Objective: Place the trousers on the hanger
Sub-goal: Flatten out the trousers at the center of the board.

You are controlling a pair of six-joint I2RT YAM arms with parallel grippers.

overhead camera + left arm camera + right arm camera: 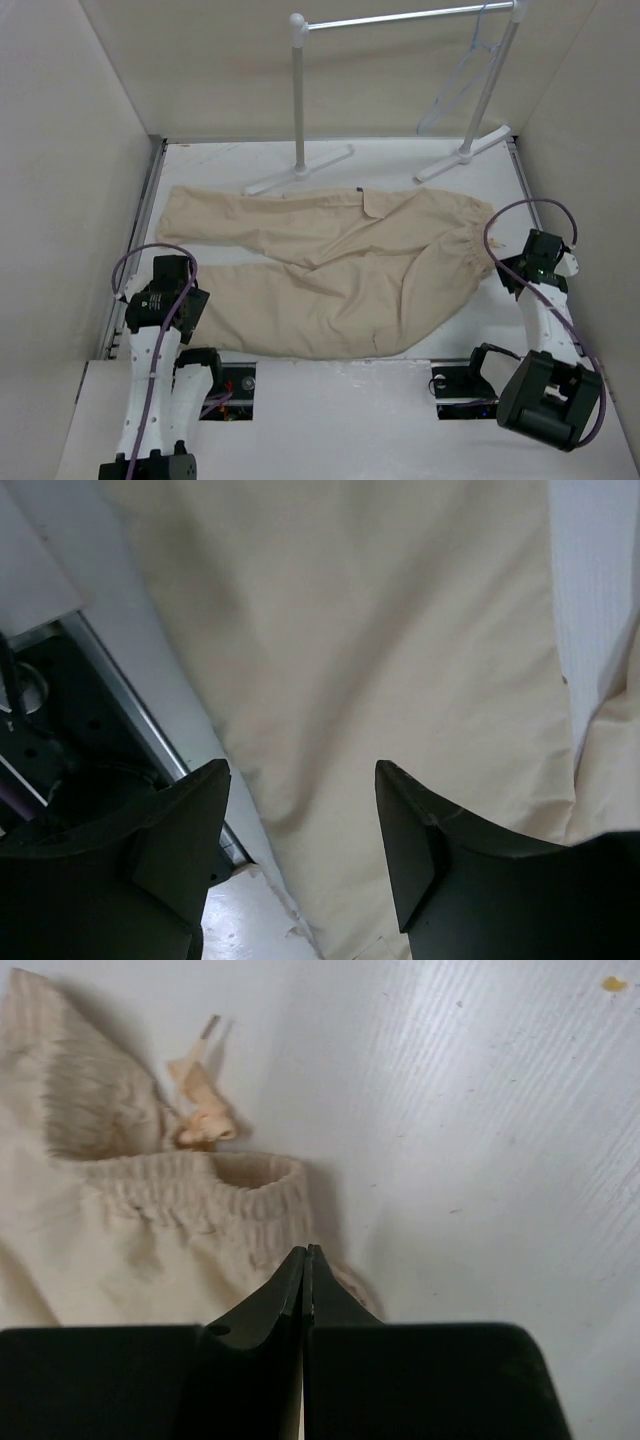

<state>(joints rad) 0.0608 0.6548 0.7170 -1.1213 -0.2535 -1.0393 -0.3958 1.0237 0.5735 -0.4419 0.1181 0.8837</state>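
Note:
The beige trousers (pixel 340 270) lie spread flat on the white table, with the elastic waist at the right and two legs running left. The pale hanger (pixel 462 80) hangs from the rack's bar at the back right, far from both arms. My left gripper (pixel 180 305) hovers over the near leg's end. In the left wrist view it (pixel 300 780) is open and empty above the cloth (pixel 400 630) by its edge. My right gripper (pixel 522 265) is beside the waist. In the right wrist view it (pixel 305 1252) is shut, tips just over the waistband (pixel 230 1210), nothing seen between them.
A white tube rack with a silver bar (pixel 400 18) stands at the back, its feet (pixel 300 172) just behind the trousers. Walls close in on both sides. A drawstring knot (pixel 200 1105) lies by the waistband. Dark cable slots sit at the table's front edge.

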